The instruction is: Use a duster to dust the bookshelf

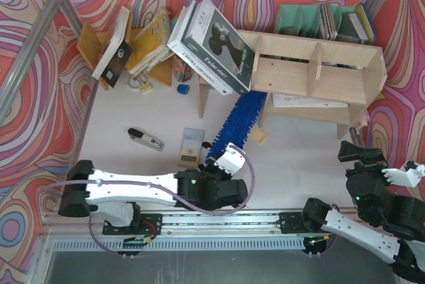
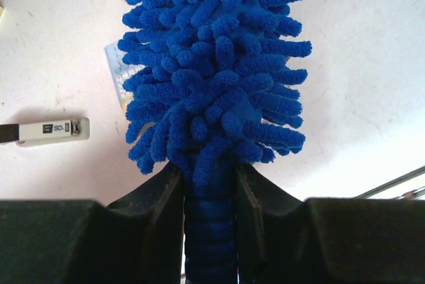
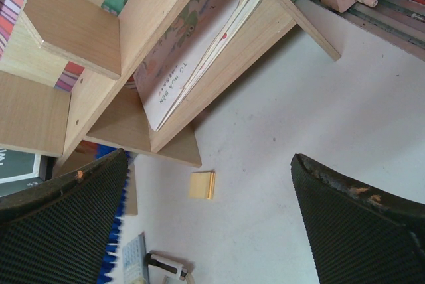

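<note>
Left fingers (image 2: 159, 208) pinch the duster (image 2: 212, 65) on its handle just below the fluffy head; the grip looks centred. The head lies low over the bench (image 1: 299, 144), pointing toward the lower left bay of the bookshelf (image 1: 319, 75); whether the tip touches wood is unclear from above. Right fingers (image 3: 60, 231) are spread wide, holding nothing, near the shelf's right end. Judgement: sweeping step. To do it well, lift the head onto the boards and use light pressure and long strokes along each bay. Steer clear of the large book (image 1: 212, 42) leaning at the left end.
</note>
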